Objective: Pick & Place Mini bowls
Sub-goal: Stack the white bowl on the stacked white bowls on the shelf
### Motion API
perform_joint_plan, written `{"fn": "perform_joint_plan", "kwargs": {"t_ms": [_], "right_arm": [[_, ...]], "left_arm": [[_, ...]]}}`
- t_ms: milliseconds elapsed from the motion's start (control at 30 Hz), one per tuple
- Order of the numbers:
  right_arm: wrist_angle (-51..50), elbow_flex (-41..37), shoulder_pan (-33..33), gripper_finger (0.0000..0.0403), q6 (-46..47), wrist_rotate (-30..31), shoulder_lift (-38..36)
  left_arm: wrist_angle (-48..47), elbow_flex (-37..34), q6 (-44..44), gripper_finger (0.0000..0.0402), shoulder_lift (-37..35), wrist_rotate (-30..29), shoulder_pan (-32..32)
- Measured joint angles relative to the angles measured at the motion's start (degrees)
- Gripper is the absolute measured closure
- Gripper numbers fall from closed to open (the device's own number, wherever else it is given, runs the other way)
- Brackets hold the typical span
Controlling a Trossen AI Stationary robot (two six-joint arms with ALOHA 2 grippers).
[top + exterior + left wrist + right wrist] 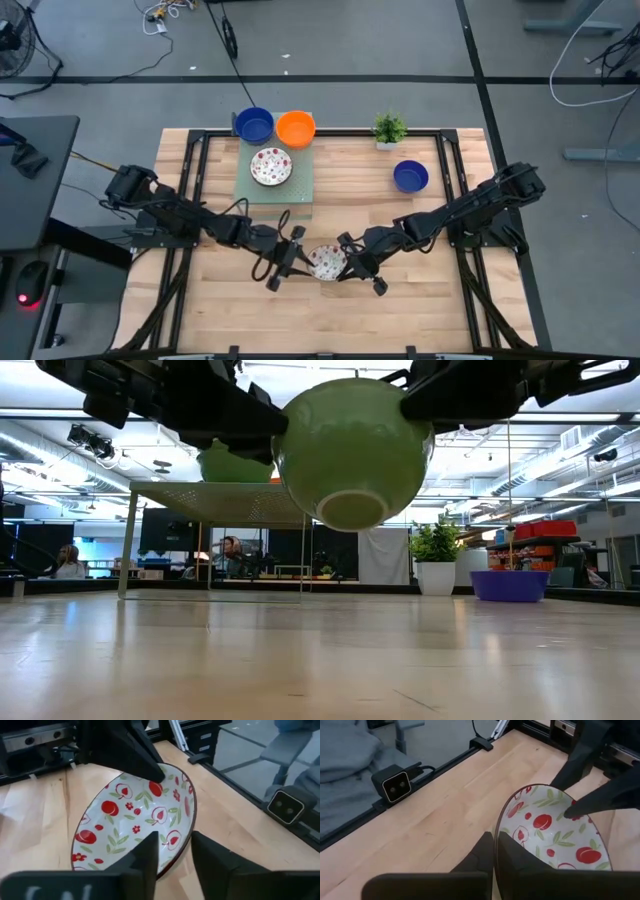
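Observation:
A white mini bowl with red fruit and green leaves (326,262) hangs above the table's near middle; the low view shows its green underside (350,450). My right gripper (350,262) is shut on its rim from the right. My left gripper (172,862) stands open at the opposite rim, one finger (147,857) inside the bowl and one (215,862) outside. Another floral bowl (271,166) rests on a pale green stand (280,192), with a blue bowl (254,125) and an orange bowl (296,128) at its far edge. A second blue bowl (411,176) sits on the table. My left gripper straddles the bowl's rim (176,851); a gap shows beside the outer finger, and I cannot tell whether the inner finger touches the wall. My right gripper pinches the bowl's rim (496,836), one finger inside and one outside, coming slanting down from the table's right. The bowl is lifted clear of the table, opening up.
A small potted plant (390,128) stands at the far right of the tabletop. Black frame rails (200,170) run along the wooden table. Bare wood lies under the held bowl and toward the near edge (330,320).

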Motion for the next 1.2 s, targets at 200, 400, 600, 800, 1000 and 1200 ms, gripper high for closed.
{"fn": "perform_joint_plan", "kwargs": {"t_ms": [200,400,600,800,1000,1200], "right_arm": [[2.17,0.00,0.01,0.0393,-0.62,-0.59,0.19],[5.16,0.00,-0.05,0.0374,-1.49,-1.12,1.03],[12.35,0.12,-0.05,0.0327,-1.68,-1.02,1.82],[13.59,0.09,0.56,0.0271,-1.46,-1.82,-0.22],[2.97,0.04,1.77,0.0248,1.63,-1.80,-5.38],[-3.58,-1.07,3.12,0.0254,7.95,1.16,-6.84]], "left_arm": [[-0.16,0.00,2.30,0.0361,0.00,3.37,0.00],[-0.10,0.02,2.65,0.0392,-0.02,8.25,-0.04],[-2.79,-0.19,1.71,0.0395,0.19,9.59,-0.04],[-4.05,-0.03,0.93,0.0395,0.17,5.48,-1.04],[-21.32,8.14,1.22,0.0395,-1.82,-2.63,-5.49],[-46.96,21.52,0.06,0.0395,-4.30,-18.20,-11.76]]}}
